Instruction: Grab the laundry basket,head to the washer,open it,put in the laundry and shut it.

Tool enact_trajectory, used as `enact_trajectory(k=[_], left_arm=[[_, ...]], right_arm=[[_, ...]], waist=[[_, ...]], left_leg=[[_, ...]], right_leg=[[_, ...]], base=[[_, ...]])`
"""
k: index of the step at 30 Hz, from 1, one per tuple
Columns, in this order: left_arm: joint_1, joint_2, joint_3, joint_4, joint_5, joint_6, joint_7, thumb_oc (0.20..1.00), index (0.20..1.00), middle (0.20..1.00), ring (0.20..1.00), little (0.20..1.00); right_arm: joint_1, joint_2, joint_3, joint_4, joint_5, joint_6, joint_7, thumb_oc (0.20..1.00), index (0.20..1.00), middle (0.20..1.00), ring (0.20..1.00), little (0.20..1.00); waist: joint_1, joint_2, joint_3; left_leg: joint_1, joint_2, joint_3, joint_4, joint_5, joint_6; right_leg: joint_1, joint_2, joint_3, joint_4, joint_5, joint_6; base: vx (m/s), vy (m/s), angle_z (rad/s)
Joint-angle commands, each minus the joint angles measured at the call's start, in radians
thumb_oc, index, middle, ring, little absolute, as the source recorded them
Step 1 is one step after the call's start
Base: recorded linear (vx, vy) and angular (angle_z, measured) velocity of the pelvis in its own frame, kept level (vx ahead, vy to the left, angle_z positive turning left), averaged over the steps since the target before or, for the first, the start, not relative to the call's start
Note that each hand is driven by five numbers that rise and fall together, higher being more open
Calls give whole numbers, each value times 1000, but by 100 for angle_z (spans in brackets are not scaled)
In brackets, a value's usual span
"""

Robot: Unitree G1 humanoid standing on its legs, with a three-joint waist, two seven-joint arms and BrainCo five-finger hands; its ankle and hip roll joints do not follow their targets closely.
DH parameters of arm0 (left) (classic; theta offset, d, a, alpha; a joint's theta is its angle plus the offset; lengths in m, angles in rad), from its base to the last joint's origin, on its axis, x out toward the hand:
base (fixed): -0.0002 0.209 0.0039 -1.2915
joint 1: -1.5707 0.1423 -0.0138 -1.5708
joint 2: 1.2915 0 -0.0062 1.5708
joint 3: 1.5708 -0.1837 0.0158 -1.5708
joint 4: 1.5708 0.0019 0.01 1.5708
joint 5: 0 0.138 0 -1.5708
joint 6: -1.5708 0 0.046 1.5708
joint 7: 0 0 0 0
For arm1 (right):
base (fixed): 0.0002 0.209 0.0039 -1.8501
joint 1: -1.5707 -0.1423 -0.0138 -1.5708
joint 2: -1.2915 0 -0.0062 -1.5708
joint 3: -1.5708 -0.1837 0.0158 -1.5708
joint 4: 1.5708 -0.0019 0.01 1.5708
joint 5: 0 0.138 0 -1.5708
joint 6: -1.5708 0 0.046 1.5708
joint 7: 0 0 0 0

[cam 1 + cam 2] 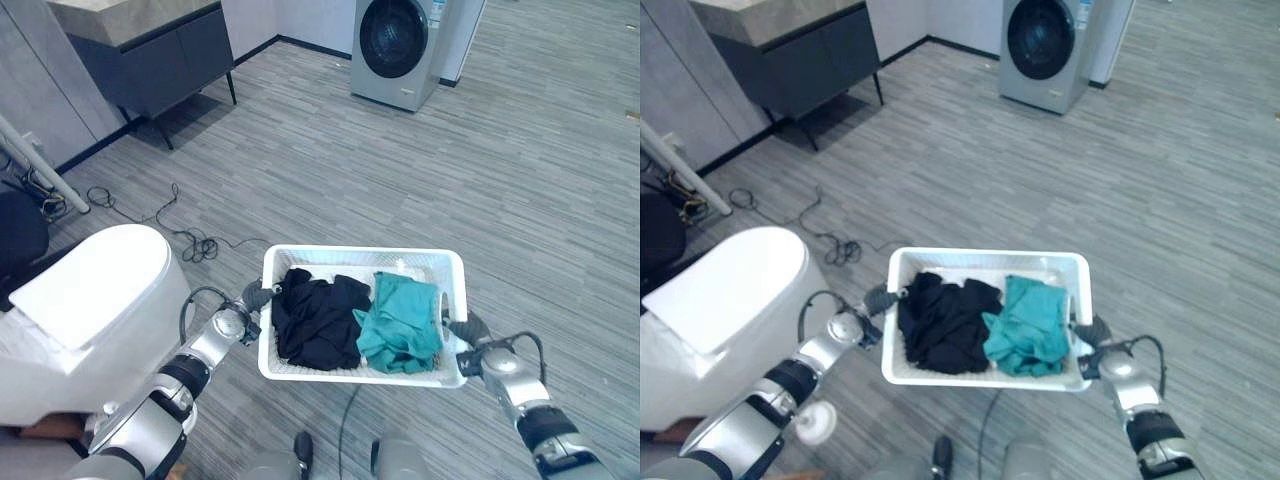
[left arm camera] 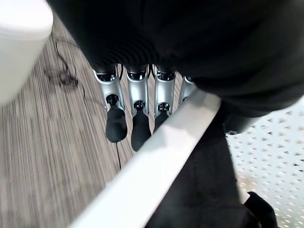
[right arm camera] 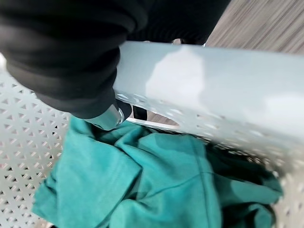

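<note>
text: none legible | washer [image 1: 397,50] panel: markings too small to read

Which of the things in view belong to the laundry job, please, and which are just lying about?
Part of the job:
white laundry basket
black garment
teal garment
washer, door closed
left hand and right hand at the basket's sides

Just lying about:
dark cabinet
loose cable on the floor

The white basket [image 1: 896,268] is held off the grey floor [image 1: 1160,180] between two hands: the left hand [image 1: 878,300] at its left rim, the right hand [image 1: 1092,333] at its right rim. Inside lie black clothes [image 1: 940,320] beside teal clothes [image 1: 1025,325]. The washer [image 1: 1050,50] stands well ahead, a dark cabinet [image 1: 790,60] to its left.
</note>
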Motion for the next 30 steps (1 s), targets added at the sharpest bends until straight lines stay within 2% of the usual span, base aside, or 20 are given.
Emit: enact_trajectory(k=[1,2,4,6,7,8,9,11,12,14,15,16,17,19,22,25,26,29,30], left_arm=[[-37,8,36,-22,-8,-58,6,200,200,200,200,200],[-36,5,36,-18,-3,-58,6,200,200,200,200,200],[-35,-7,41,-5,8,-56,6,200,200,200,200,200],[-32,-14,47,7,27,-56,8,200,200,200,200,200],[-34,-19,46,12,39,-54,11,200,200,200,200,200],[-34,-20,46,12,39,-54,11,200,200,200,200,200],[-40,-33,45,22,61,-55,11,200,200,200,200,200],[-46,-41,40,14,70,-54,10,200,200,200,200,200],[-54,-50,35,14,68,-55,7,200,200,200,200,200],[-68,-61,20,28,70,-60,4,200,200,200,200,200],[-73,-64,16,33,67,-58,4,200,200,200,200,200],[-79,-64,25,23,54,-54,4,200,200,200,200,200],[-79,-64,24,22,54,-53,4,200,200,200,200,200],[-87,-54,30,10,31,-53,7,200,200,200,200,200],[-96,-43,29,-4,30,-50,5,200,200,200,200,200],[-120,-44,23,-2,28,-51,3,200,200,200,200,200],[-120,-45,22,-1,27,-52,3,200,200,200,200,200],[-143,-46,12,19,20,-56,3,200,200,200,200,200],[-160,-45,-4,25,9,-61,0,200,200,200,200,200]], right_arm=[[-74,-35,-7,-71,29,-100,51,200,200,200,200,200],[-71,-36,-11,-75,30,-102,50,200,200,200,200,200],[-63,-42,-18,-85,32,-104,46,200,200,200,200,200],[-48,-45,-29,-101,28,-102,47,200,200,200,200,200],[-40,-45,-32,-102,27,-99,46,200,200,200,200,200],[-40,-45,-32,-102,27,-99,46,200,200,200,200,200],[-34,-41,-32,-97,25,-98,47,200,200,200,200,200],[-23,-48,-38,-99,24,-95,45,200,200,200,200,200],[-21,-56,-44,-93,24,-95,40,200,200,200,200,200],[-22,-76,-50,-77,26,-92,31,200,200,200,200,200],[-15,-82,-58,-81,33,-91,22,200,200,200,200,200],[-8,-94,-66,-119,30,-91,15,200,200,200,200,200],[-7,-94,-67,-120,30,-90,15,200,200,200,200,200],[27,-112,-95,-173,31,-89,12,200,200,200,200,200],[61,-128,-123,-183,29,-85,10,200,200,200,200,200],[118,-167,-172,-193,14,-82,9,200,200,200,200,200],[119,-168,-174,-194,13,-82,9,200,200,200,200,200],[114,-184,-180,-175,9,-81,14,200,200,200,200,200],[103,-191,-180,-158,9,-85,11,200,200,200,200,200]], waist=[[-16,-10,-54],[-31,-13,-51],[-61,-17,-44],[-82,-31,-50],[-89,-28,-48],[-90,-27,-47],[-98,-33,-63],[-104,-39,-88],[-109,-37,-96],[-126,-28,-106],[-130,-27,-102],[-122,-37,-90],[-122,-35,-89],[-109,-66,-73],[-95,-70,-70],[-83,-75,-69],[-80,-75,-68],[-68,-65,-66],[-57,-56,-65]], left_leg=[[-88,57,44,28,57,-64],[-63,48,36,21,38,-71],[-18,36,10,24,-5,-86],[29,18,-2,22,-46,-102],[50,21,-9,26,-66,-106],[52,22,-10,26,-66,-106],[110,18,-17,32,-106,-123],[138,23,-21,57,-119,-139],[132,37,-22,104,-100,-161],[104,87,11,251,-16,-212],[62,116,24,355,41,-226],[-15,122,29,556,152,-241],[-21,124,27,565,149,-242],[-122,127,26,724,190,-224],[-182,138,37,709,164,-204],[-276,121,16,545,116,-181],[-271,120,18,543,114,-181],[-284,117,-39,287,113,-188],[-293,142,-72,143,165,-203]], right_leg=[[174,10,-9,-384,188,86],[148,10,-32,-470,176,83],[130,19,-31,-631,179,88],[104,8,-11,-784,226,108],[110,6,-21,-851,251,117],[112,7,-22,-853,252,116],[112,-9,-77,-948,300,135],[161,-4,-92,-966,317,124],[188,11,-86,-967,322,110],[222,33,-91,-927,295,78],[243,44,-93,-910,270,55],[282,62,-87,-901,237,15],[281,64,-89,-900,237,14],[340,82,-55,-915,209,-17],[364,95,-19,-923,188,-22],[396,115,45,-913,151,-15],[397,114,46,-911,148,-15],[431,136,94,-912,113,-4],[467,146,118,-919,90,1]], base=[[361,-1,50],[356,-30,64],[405,-79,92],[460,-108,85],[311,-70,64],[532,-146,84],[538,-170,69],[549,-225,45],[411,-222,2],[346,-207,9],[338,-280,18],[228,-222,7],[232,-215,-21],[245,-196,-49],[222,-90,-68],[248,16,-66],[165,44,-68],[286,79,-65],[321,83,-51]])
